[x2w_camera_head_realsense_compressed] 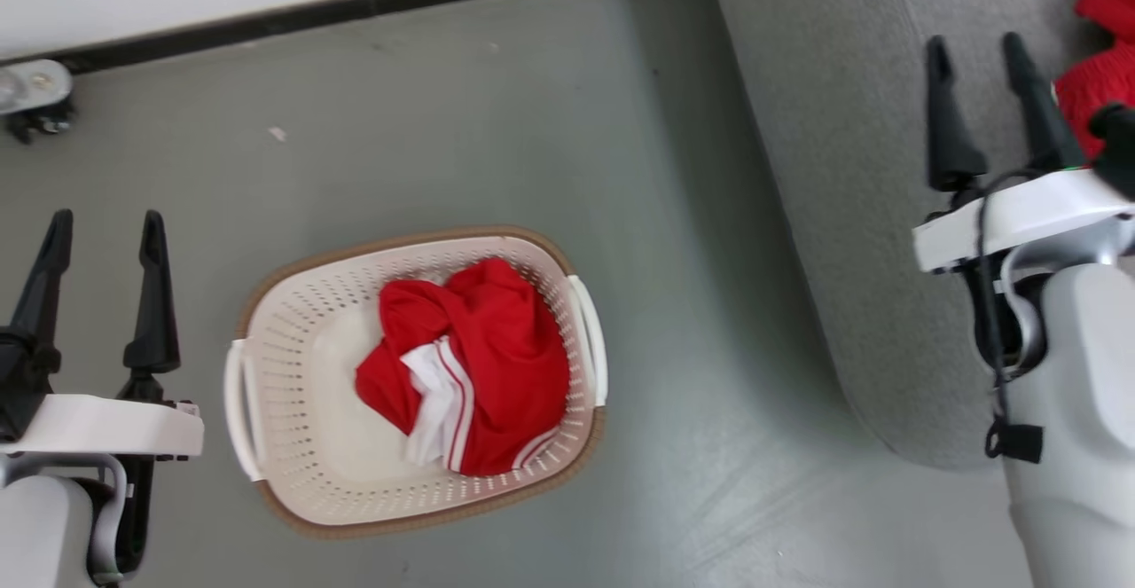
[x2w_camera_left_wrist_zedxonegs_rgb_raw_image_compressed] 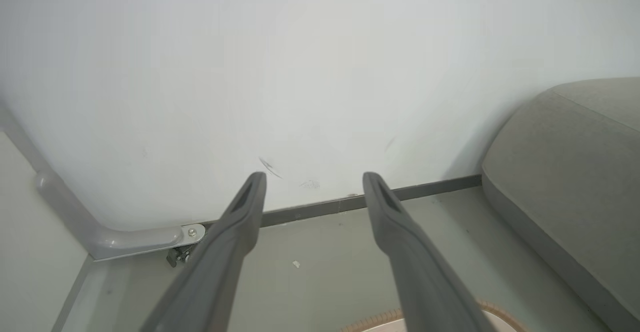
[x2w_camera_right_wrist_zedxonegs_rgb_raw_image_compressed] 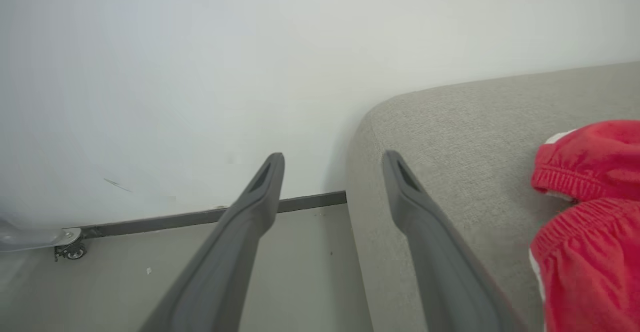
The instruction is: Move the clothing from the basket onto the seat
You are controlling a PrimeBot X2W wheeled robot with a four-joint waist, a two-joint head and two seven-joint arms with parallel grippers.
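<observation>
Basket [x2w_camera_head_realsense_compressed: 293, 366] on grey floor [x2w_camera_head_realsense_compressed: 532, 127], left of sofa [x2w_camera_head_realsense_compressed: 842, 171] and apart from it. Oval, cream, perforated walls, brown rim, white handles at both ends. Inside, toward right end: crumpled red garment [x2w_camera_head_realsense_compressed: 497, 340], white panel with thin stripes showing at lower middle; left part of basket bottom bare.

Second garment [x2w_camera_head_realsense_compressed: 1095, 82] bunched on sofa at right edge of head view; red with elastic band and white trim in right wrist view [x2w_camera_right_wrist_zedxonegs_rgb_raw_image_compressed: 590, 212].

Left gripper [x2w_camera_head_realsense_compressed: 106, 224] spread wide, holding nothing, over floor left of basket, fingers pointing toward wall [x2w_camera_left_wrist_zedxonegs_rgb_raw_image_compressed: 300, 71] and dark baseboard [x2w_camera_head_realsense_compressed: 355, 7]; same gap in left wrist view [x2w_camera_left_wrist_zedxonegs_rgb_raw_image_compressed: 315, 179], basket rim just below right finger.

Right gripper [x2w_camera_head_realsense_compressed: 974, 47] spread wide, holding nothing, over sofa, just beside second garment; same gap in right wrist view [x2w_camera_right_wrist_zedxonegs_rgb_raw_image_compressed: 334, 156].
</observation>
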